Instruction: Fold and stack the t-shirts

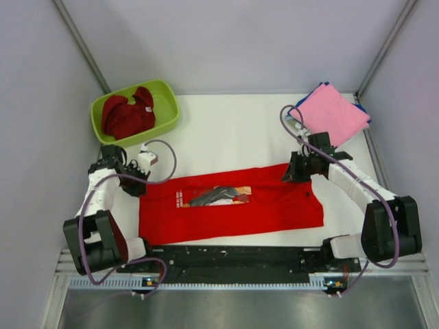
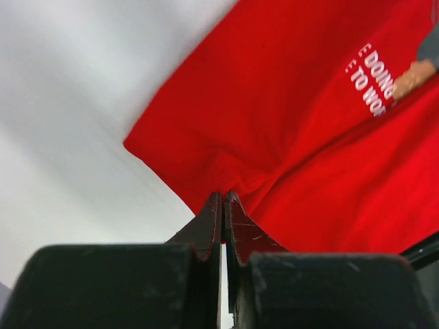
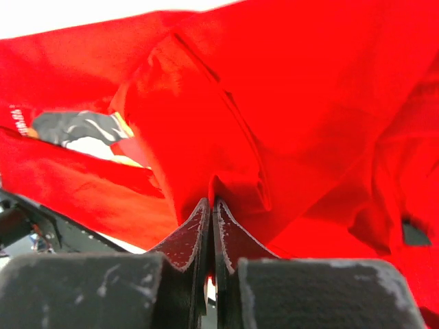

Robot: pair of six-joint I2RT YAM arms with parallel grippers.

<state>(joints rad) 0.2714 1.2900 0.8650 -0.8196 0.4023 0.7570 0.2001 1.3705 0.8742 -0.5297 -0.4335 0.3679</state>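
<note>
Table (image 1: 233, 130): red tee (image 1: 274, 209) lies across the near middle as a long strip L to R, print (image 1: 219, 196) facing up, near edge close to the black rail (image 1: 233, 257). Tub (image 1: 168, 113) sits far L w/ a dark red tee (image 1: 127, 118) inside. Pink tee (image 1: 329, 113) is folded far R on top of blue tees (image 1: 363, 113).

L gripper (image 2: 224, 200): jaws together, clamped on the red tee's far L edge, only a thin bit of cloth at the tips. R gripper (image 3: 210, 203): jaws together, clamped on a bunched ridge at the far R edge.

Risks as I judge them:
- Skewed fold. If the arms don't move in sync, the strip twists and the edges won't line up.
- R side is bunched, so prob. more than one layer is caught. Creases get folded in and the result is lumpy, bad for stacking.
- L pinch is shallow. A tug or quick lift could pull the cloth out and that side drops.
- Dragging toward the rail could snag the hem or let it hang off the edge.
</note>
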